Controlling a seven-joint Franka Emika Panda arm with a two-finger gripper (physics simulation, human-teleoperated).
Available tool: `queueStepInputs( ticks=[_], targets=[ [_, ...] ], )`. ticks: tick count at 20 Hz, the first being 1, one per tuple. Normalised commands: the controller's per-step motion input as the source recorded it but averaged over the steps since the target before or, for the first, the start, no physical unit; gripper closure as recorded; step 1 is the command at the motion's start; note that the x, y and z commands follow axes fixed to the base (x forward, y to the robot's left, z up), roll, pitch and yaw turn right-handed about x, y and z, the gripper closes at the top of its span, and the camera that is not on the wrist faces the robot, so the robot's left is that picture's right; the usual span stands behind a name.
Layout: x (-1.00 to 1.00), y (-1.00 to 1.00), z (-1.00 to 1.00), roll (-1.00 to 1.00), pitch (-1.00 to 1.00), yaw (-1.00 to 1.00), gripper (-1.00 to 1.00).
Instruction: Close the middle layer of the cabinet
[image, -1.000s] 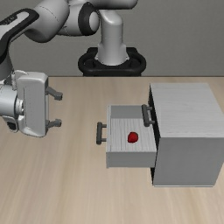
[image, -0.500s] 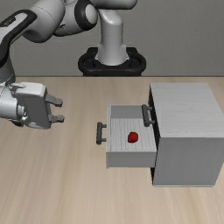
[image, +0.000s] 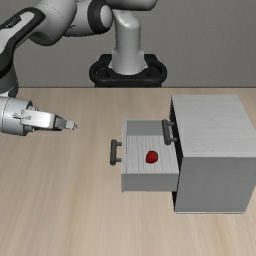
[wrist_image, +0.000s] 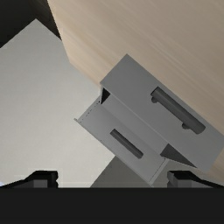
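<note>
The grey cabinet (image: 212, 130) stands at the exterior view's right. Its middle drawer (image: 140, 175) is pulled out toward the exterior view's left, with a dark handle (image: 114, 150) on its front and a small red object (image: 151, 157) inside. My gripper (image: 70, 125) hovers well off to the left of that handle, pointing at the cabinet, fingers open and holding nothing. In the wrist view the cabinet (wrist_image: 131, 83) lies ahead of my gripper (wrist_image: 112, 179), with two dark handles (wrist_image: 171, 107) on its front.
The robot's base (image: 128, 70) stands behind the drawer at the table's far edge. A second handle (image: 169, 129) sits on the cabinet front just above the open drawer. Bare wooden tabletop (image: 70, 200) spans the gap between my hand and the drawer.
My hand has rolled about its axis, so the fingers that were spread one above the other now lie level and edge-on. The drawer and cabinet have not moved.
</note>
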Motion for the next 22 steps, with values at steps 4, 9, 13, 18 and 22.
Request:
queueStepInputs(
  ticks=[4, 9, 13, 18, 22],
  targets=[
    [0.0, 0.0, 0.0, 0.0, 0.45, 0.0, -1.0],
    [0.0, 0.0, 0.0, 0.0, 0.49, 0.0, -1.0],
    [0.0, 0.0, 0.0, 0.0, 0.45, 0.0, -1.0],
    [0.0, 0.0, -0.8, 0.0, 0.04, 0.0, -1.0],
    [0.0, 0.0, -1.0, 0.0, 0.0, 0.0, -1.0]
  ],
)
